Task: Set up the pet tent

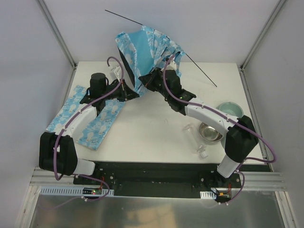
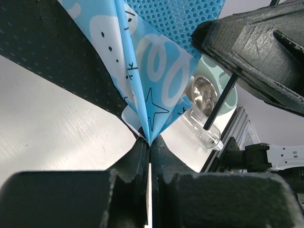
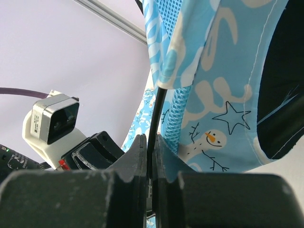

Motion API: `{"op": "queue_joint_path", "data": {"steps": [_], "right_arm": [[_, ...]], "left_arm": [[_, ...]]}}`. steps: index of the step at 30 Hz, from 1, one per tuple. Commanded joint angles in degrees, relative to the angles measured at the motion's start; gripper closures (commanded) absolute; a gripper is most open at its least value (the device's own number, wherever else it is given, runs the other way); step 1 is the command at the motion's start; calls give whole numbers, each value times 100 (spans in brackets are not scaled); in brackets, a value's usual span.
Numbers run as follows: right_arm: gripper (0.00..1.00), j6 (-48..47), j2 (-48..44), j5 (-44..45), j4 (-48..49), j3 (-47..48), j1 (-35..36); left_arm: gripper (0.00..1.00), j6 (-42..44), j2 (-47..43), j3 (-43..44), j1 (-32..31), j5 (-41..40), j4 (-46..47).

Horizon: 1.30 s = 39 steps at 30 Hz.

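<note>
White tabletop [image 1: 156, 128], far edge, left of centre: we see the small blue printed fabric pet tent [image 1: 142, 45] lifted above the surface. Here the left gripper [image 2: 149, 141] pinches a bottom fold of its fabric. Beside it, the right gripper [image 3: 151, 142] clamps a thin black pole [image 3: 158, 107].

The pet tent [image 1: 142, 47] is smooth printed cloth. One panel is open-weave mesh [image 2: 175, 19], and the black underside [image 2: 61, 52] is matt, dimpled fabric. Its pole [image 3: 156, 114] is thin, black and smooth. The left pincer [image 2: 150, 147] and right pincer [image 3: 151, 161] are matt black plastic with a grainy face. The bench [image 1: 152, 128] is matt white. The metal bowl [image 1: 209, 133] on the right is polished bright, and the bottle [image 2: 192, 118] is clear.
</note>
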Motion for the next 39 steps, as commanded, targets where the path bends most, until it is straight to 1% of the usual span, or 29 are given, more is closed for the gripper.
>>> {"op": "queue_joint_path", "data": {"steps": [1,10,14,21,23,25,29,39], "right_arm": [[100,-562,-67,1828,1426,294,-709],[100,-439,136,1959,1435,355,-815],[100,-588,232,2091,1435,426,-823],[100,-694,294,2065,1435,487,-859],[100,-450,285,2074,1400,505,-911],[100,104,285,1829,1207,566,-1025],[100,299,294,1819,1083,689,-1034],[100,-157,417,1916,899,637,-1017]], "left_arm": [[100,391,-161,-325,61,414,-1155],[100,813,-398,-527,61,327,-1146],[100,892,-486,-589,61,239,-1155],[100,945,-495,-659,61,168,-1155],[100,954,-495,-659,61,159,-1155],[100,972,-495,-677,61,142,-1164],[100,1024,-522,-677,61,124,-1252],[100,1033,-452,-598,61,98,-1269]]}}
